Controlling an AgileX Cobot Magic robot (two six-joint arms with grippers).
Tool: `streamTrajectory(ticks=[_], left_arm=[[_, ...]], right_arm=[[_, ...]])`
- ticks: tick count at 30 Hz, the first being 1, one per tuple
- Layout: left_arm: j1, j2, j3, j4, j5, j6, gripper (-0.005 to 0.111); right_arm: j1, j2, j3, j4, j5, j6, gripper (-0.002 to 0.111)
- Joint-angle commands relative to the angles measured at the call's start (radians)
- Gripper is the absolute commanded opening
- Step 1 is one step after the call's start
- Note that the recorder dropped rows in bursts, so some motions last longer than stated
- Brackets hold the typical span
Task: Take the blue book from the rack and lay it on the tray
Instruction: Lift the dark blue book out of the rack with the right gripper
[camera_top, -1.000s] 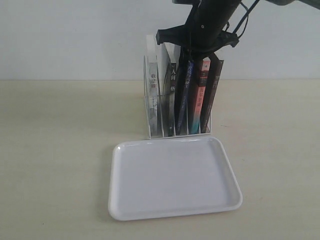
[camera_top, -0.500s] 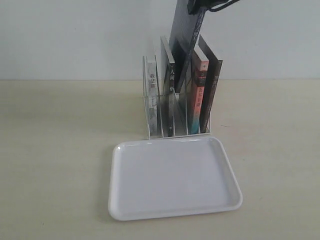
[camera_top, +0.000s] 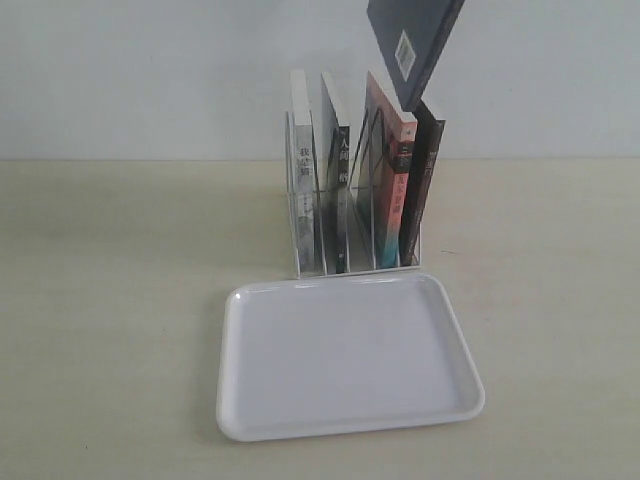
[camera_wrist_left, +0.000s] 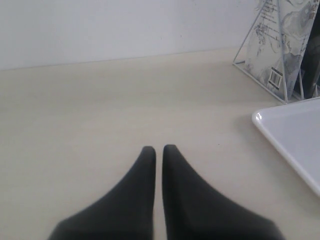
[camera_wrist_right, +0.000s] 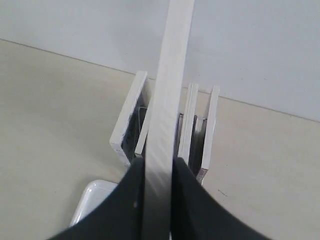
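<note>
The deep blue paperback book (camera_top: 412, 40) hangs tilted in the air above the small white wire rack (camera_top: 297, 250), clear of its slots. A white barcode patch shows on its matt cover — the digits are too small to read. In the right wrist view the right gripper (camera_wrist_right: 158, 167) is clamped on this book, one dark finger against each cover, with the white page edge running up between them. The left gripper (camera_wrist_left: 159, 150) has its two smooth, tapered black fingers pressed almost together on nothing, low over the pale beige table (camera_top: 120, 300). In the rack stand a white-spined book (camera_top: 304, 165) with dark Chinese characters, a dark-spined book (camera_top: 343, 165) with white ones, a pink-red and teal spined book (camera_top: 398, 185) and a black-spined book (camera_top: 425, 170) — none of the writing can be read. The shallow white plastic tray (camera_top: 226, 400), glossy and round-cornered with a raised rim, lies just in front of the rack.
</note>
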Motion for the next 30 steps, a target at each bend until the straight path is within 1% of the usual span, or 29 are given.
streamTrajectory(ticks=[1,8,11,18,25,30], left_arm=[[0.000,-0.003,-0.003,0.001,-0.015,-0.007,0.005],[0.000,-0.003,-0.003,0.001,-0.015,-0.007,0.005],[0.000,-0.003,-0.003,0.001,-0.015,-0.007,0.005],[0.000,-0.003,-0.003,0.001,-0.015,-0.007,0.005],[0.000,-0.003,-0.003,0.001,-0.015,-0.007,0.005],[0.000,-0.003,-0.003,0.001,-0.015,-0.007,0.005]], right_arm=[[-0.002,-0.074,-0.005,-0.037,-0.026,-0.034,0.000],[-0.002,-0.200,-0.002,-0.045,-0.026,-0.034,0.000],[-0.002,-0.259,0.046,-0.058,-0.026,-0.023,0.000],[-0.002,-0.454,0.297,-0.175,-0.026,0.036,0.000],[-0.002,-0.624,0.581,-0.193,-0.026,0.092,0.000],[-0.002,-0.675,0.783,-0.193,-0.026,0.123,0.000]])
